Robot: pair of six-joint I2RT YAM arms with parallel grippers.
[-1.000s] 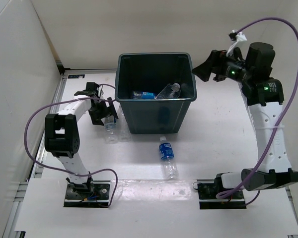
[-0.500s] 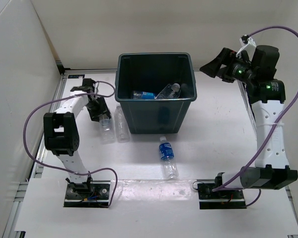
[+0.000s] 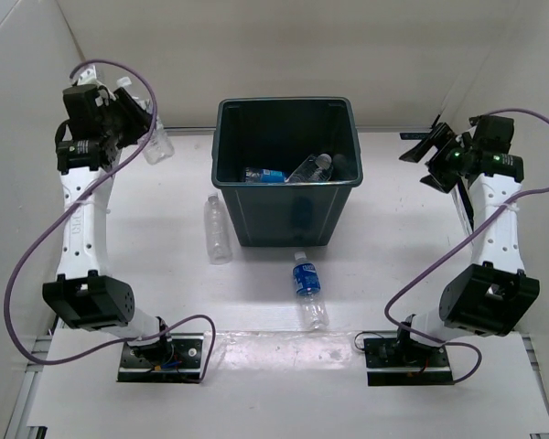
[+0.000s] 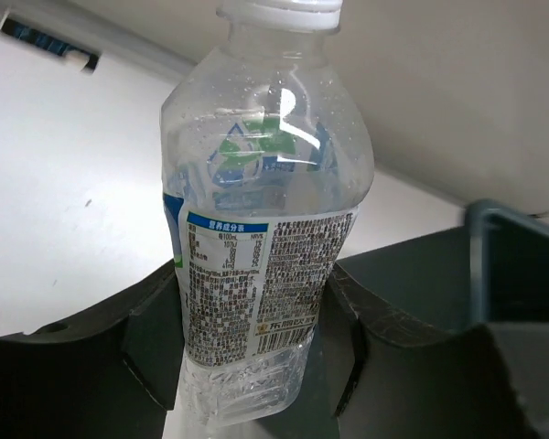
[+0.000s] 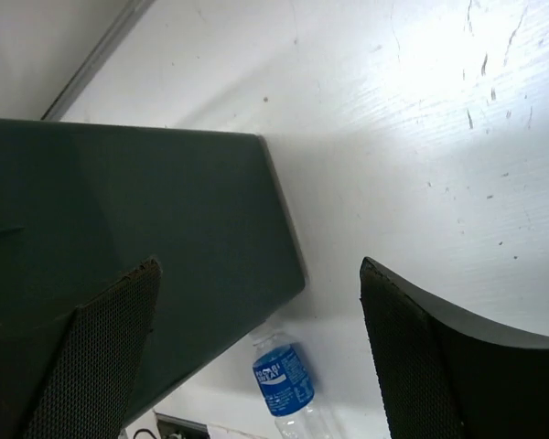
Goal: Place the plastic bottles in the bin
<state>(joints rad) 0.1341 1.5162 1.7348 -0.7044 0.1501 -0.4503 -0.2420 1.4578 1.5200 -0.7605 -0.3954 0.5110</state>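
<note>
The left gripper point(image 4: 252, 352) clamps a white-capped clear bottle point(image 4: 261, 210) around its lower body, long axis running crosswise to the fingers, cap up. The bin point(image 4: 474, 265) sits to its right. The right gripper point(image 5: 261, 265) gapes, holding nothing.

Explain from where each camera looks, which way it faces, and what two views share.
Top external: above, behind the bases, looking down at the bin; both arms show.
Left wrist: on left gripper, facing its held bottle; fingers show.
Right wrist: on right gripper, looking down beside the bin; open fingers show.
Shared: top and right wrist see the blue-labelled bottle.
</note>
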